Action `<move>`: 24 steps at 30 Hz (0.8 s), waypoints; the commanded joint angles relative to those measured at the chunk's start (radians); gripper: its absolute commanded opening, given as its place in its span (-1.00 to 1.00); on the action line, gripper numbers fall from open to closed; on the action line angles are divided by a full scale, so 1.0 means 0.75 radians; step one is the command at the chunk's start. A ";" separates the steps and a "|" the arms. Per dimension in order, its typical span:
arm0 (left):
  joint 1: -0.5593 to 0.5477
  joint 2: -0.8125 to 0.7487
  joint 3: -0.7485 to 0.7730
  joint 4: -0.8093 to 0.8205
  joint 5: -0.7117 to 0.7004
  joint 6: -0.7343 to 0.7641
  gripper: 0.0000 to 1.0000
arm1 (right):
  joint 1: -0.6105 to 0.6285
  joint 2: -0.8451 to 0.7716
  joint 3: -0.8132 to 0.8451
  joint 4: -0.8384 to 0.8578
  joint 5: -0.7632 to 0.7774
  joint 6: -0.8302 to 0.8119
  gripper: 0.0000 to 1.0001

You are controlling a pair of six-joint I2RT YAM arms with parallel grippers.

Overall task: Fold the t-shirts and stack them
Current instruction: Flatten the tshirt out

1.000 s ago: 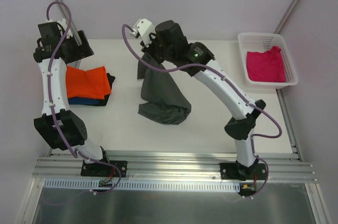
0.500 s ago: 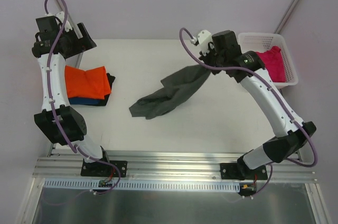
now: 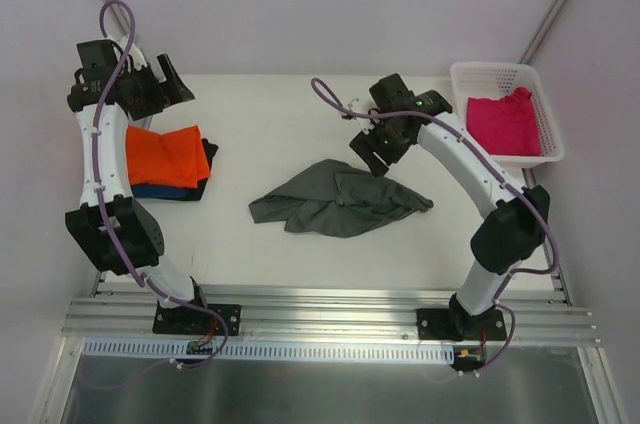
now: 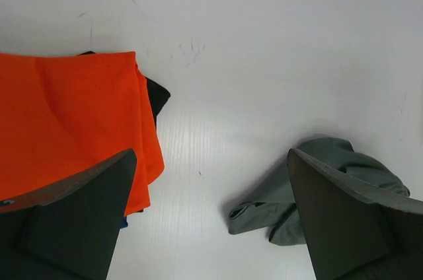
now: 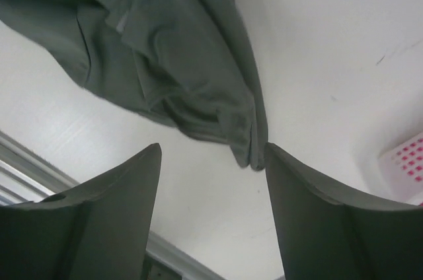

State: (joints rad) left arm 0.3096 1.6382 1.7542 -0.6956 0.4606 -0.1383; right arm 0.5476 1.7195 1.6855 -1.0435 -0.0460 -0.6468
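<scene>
The dark grey t-shirt lies rumpled in the middle of the table. My right gripper hangs open well above its right part; in the right wrist view the right gripper has nothing between its fingers, and the dark grey t-shirt lies beyond the tips. An orange t-shirt lies folded at the left on top of a blue t-shirt. My left gripper is open behind that stack. The left wrist view shows the left gripper, the orange t-shirt and the dark grey t-shirt.
A white mesh basket stands at the back right with a magenta t-shirt in it. A black cloth edge sticks out from under the orange t-shirt. The basket's corner shows at the right edge of the right wrist view.
My right gripper swung the dark grey t-shirt to the right, then opened and let it go. The shirt now lies spread on the table. The left gripper shifted slightly.
</scene>
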 commanded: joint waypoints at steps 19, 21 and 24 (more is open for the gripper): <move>0.013 -0.174 -0.134 -0.019 -0.033 0.082 0.98 | 0.072 0.542 0.444 0.125 -0.413 -0.314 0.08; 0.013 -0.176 -0.134 -0.021 -0.035 0.084 0.98 | 0.074 0.554 0.450 0.119 -0.425 -0.316 0.06; 0.015 -0.182 -0.138 -0.019 -0.050 0.088 0.98 | 0.072 0.571 0.448 0.113 -0.438 -0.318 0.05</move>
State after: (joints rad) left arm 0.3096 1.5429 1.6573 -0.7055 0.4408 -0.0959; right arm 0.5995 2.1368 1.9903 -0.9508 -0.3225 -0.8513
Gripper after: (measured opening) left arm 0.992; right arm 0.529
